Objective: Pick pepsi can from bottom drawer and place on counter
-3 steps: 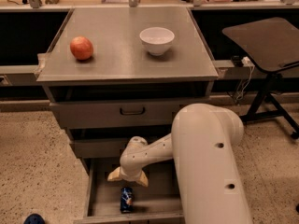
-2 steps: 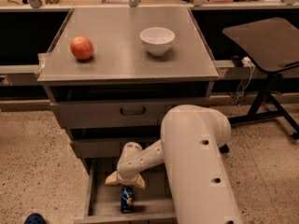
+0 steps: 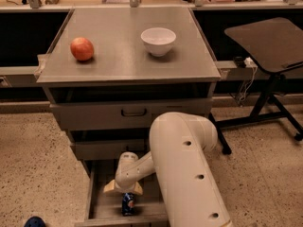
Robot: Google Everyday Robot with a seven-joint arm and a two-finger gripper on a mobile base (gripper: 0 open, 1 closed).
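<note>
Pincer [image 3: 124, 188] spread open and empty, just above the can [image 3: 128, 204] near the bottom drawer's [image 3: 101, 206] front edge; apple [image 3: 82, 48] and bowl [image 3: 158, 40] sit apart on the worktop [image 3: 118, 67].

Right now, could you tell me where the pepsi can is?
Low in the camera view, left of centre, the pepsi can sits in the open bottom drawer near its front edge, right by the gripper.

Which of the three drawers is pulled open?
The bottom drawer: it is pulled out, with the pepsi can inside and the gripper just above the can. The two drawers above are pushed in.
</note>
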